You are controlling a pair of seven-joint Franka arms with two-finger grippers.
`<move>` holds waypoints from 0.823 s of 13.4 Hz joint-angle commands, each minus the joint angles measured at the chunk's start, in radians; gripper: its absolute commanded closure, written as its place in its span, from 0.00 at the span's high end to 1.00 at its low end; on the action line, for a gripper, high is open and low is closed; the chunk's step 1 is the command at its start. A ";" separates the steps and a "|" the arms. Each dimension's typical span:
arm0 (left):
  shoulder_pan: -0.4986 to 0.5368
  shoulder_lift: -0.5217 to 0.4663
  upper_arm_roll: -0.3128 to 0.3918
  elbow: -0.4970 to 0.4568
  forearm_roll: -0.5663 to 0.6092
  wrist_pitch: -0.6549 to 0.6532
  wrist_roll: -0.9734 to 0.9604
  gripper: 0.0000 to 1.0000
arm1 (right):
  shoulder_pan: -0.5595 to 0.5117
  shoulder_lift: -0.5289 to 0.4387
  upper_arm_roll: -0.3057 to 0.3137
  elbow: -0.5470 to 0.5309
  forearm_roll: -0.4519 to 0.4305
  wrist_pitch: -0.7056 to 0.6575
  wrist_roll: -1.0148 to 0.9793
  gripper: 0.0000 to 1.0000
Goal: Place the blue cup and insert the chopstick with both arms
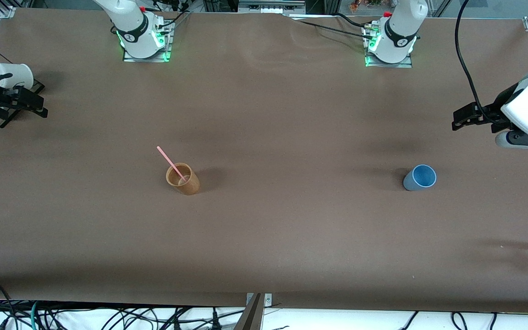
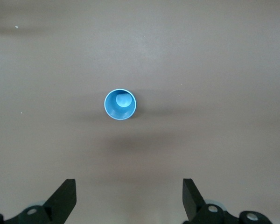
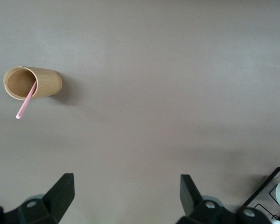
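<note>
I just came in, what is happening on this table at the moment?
Nothing is held yet. The blue cup stands upright toward the left arm's end of the table, and the left gripper hangs over it with open jaws. The pink chopstick leans inside the tan cup toward the right arm's end. The right gripper waits with open jaws over bare table beside the tan cup.

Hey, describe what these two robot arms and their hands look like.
Both arms are white jointed shells with black joint rings, green lights glowing at their bases and black cables trailing off. The left hand and right hand are black, each with two flat wedge-shaped fingers.
</note>
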 commanded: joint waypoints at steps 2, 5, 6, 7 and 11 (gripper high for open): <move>0.003 0.014 0.002 0.031 -0.023 -0.007 0.011 1.00 | -0.003 -0.004 -0.001 0.004 -0.001 -0.011 -0.011 1.00; -0.004 0.014 0.001 0.031 -0.020 -0.007 0.011 1.00 | -0.003 -0.004 -0.001 0.004 -0.001 -0.011 -0.010 1.00; -0.009 0.014 0.001 0.031 -0.017 -0.007 0.011 1.00 | -0.003 -0.004 -0.001 0.004 -0.001 -0.011 -0.010 1.00; -0.011 0.014 -0.001 0.031 -0.017 -0.007 0.011 1.00 | -0.003 -0.004 -0.001 0.004 -0.001 -0.011 -0.010 1.00; -0.012 0.016 -0.001 0.029 -0.020 0.001 0.005 1.00 | 0.000 0.005 0.003 0.004 -0.004 -0.011 -0.007 1.00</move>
